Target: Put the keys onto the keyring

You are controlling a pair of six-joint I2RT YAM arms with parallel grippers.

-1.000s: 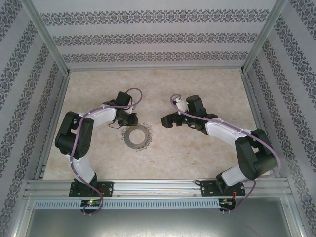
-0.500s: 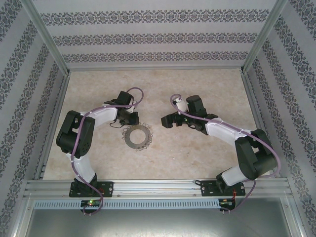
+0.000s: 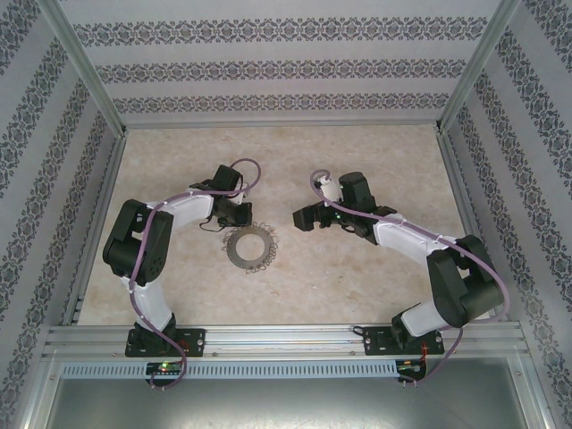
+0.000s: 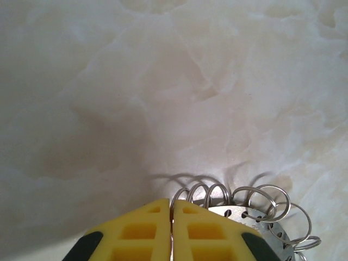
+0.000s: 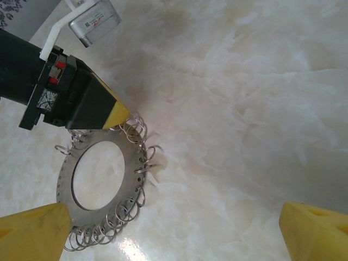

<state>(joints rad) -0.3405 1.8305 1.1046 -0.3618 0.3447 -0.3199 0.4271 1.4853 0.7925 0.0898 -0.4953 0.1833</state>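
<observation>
Item: keyring, a flat grey disc fringed with wire loops, lying flat on the counter between the two arms. Left gripper: fingers pressed together at the ring's far rim among the loops; whether a loop is pinched between them cannot be told. Right gripper: fingers wide apart, empty, poised near the ring. Loops in sight hang bare, none carrying keys. Status, as judged: early; ring being secured, every threading step left to do

Keyring runs off the bottom edge — rim partly hidden behind left pincer.
</observation>
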